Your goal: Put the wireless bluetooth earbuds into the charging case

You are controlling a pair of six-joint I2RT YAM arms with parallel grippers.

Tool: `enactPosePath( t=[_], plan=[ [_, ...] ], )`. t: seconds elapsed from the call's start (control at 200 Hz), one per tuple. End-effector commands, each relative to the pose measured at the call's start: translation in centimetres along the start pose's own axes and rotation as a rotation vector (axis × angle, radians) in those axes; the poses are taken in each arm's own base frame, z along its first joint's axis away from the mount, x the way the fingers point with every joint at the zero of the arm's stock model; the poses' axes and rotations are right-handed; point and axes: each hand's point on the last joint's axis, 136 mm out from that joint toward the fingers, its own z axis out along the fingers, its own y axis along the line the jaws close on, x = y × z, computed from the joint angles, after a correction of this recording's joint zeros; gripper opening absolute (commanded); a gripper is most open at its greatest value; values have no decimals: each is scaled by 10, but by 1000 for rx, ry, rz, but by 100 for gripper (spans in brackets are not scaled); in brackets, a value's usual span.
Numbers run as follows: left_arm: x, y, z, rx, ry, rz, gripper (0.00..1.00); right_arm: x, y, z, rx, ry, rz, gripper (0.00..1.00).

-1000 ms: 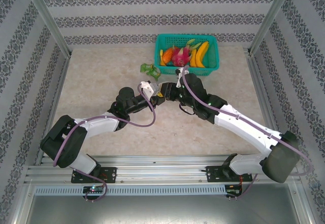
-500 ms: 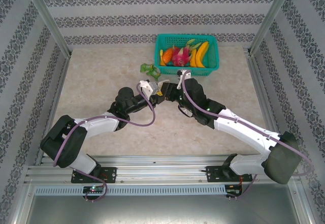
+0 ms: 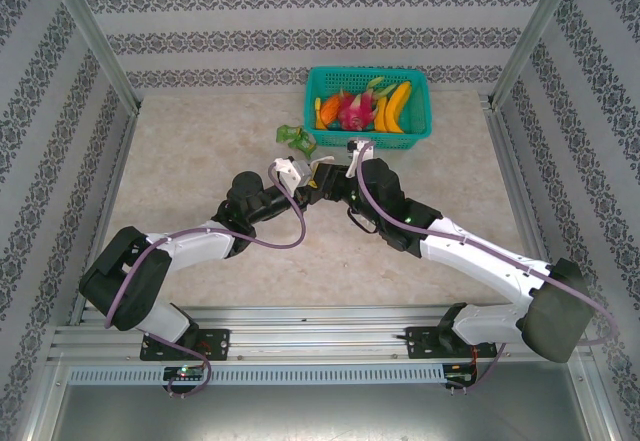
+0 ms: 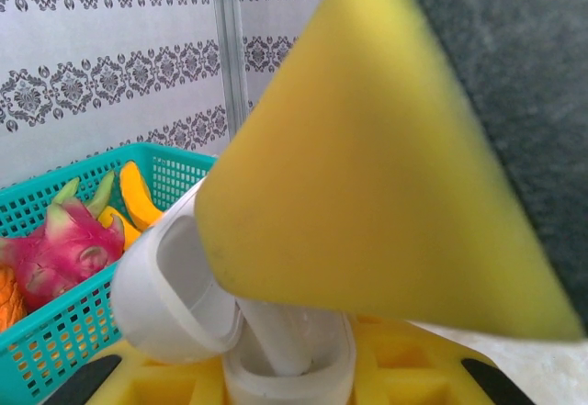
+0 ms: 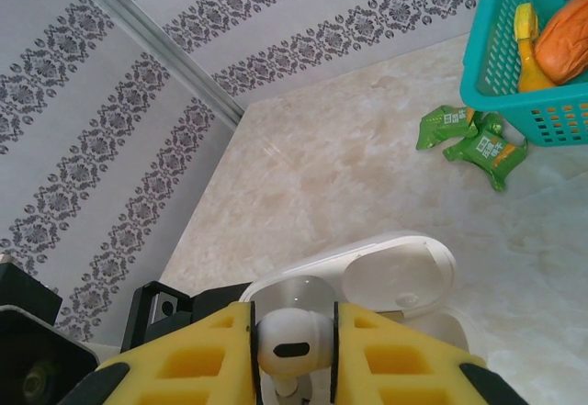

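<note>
Earbud, white and stem-down, sat pinched between the yellow pads of the right gripper, directly over the open charging case. The left gripper was pressed together on that case and held it, apparently clear of the desk, with the lid swung back. The two met a little past the middle of the desk, toward its far edge.

Over the last second the right gripper had turned slightly, its fingers staying close to the left one, which had hardly shifted. Neither grip had loosened. In the left wrist view the stem appeared to be dipping into the case body already. The insertion therefore looked to be in its final stretch, though how deep the stem sat could not be told.

Room was tight only on the far side. The teal basket of fruit stood against the far edge, toward the far right corner. Green packets lay just beside its near left corner, close behind the grippers. The left half of the desk and the strip toward the near edge were open, giving space to draw either arm back.
</note>
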Motion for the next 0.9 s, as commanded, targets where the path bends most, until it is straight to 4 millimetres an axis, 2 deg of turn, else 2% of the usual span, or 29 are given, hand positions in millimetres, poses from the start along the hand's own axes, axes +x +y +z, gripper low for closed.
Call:
enactPosePath(
  t=[0.0,0.39,0.684,0.894],
  plan=[
    [-40,-6,1,23,-120,39,0,14,0,3,-5,41,-25,22],
    [-42,-6,0,19,-123,46,0,25,-22,0,99,75,-49,23],
    [-43,-6,0,23,-124,48,0,24,-23,2,115,78,-50,34],
    [-43,-6,0,21,-124,48,0,23,-23,2,117,80,-49,37]
  ],
)
